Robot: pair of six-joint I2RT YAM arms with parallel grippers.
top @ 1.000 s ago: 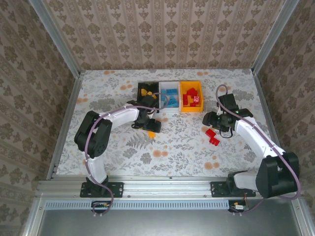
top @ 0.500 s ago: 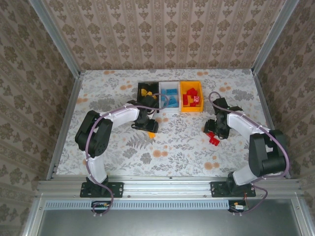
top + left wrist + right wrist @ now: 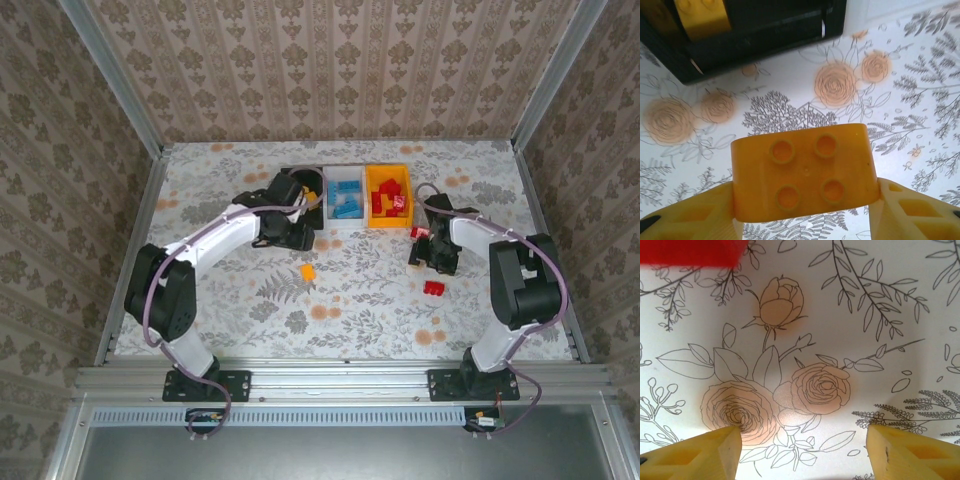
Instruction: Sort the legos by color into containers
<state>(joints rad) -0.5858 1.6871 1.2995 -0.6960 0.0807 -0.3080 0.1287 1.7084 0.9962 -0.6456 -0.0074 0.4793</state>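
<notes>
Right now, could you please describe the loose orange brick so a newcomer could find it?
Start at the row of three bins at the far middle of the table. Nearer than the row's left end, the orange brick lies alone; the other loose bricks are red, farther right.

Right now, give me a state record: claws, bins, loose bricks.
left claw: shut on a yellow-orange brick, near the black bin
right claw: open, nothing between its fingers
black bin: yellow brick inside
white bin: blue bricks
orange bin: red bricks
on table: loose orange brick; loose red bricks by the right arm
</notes>
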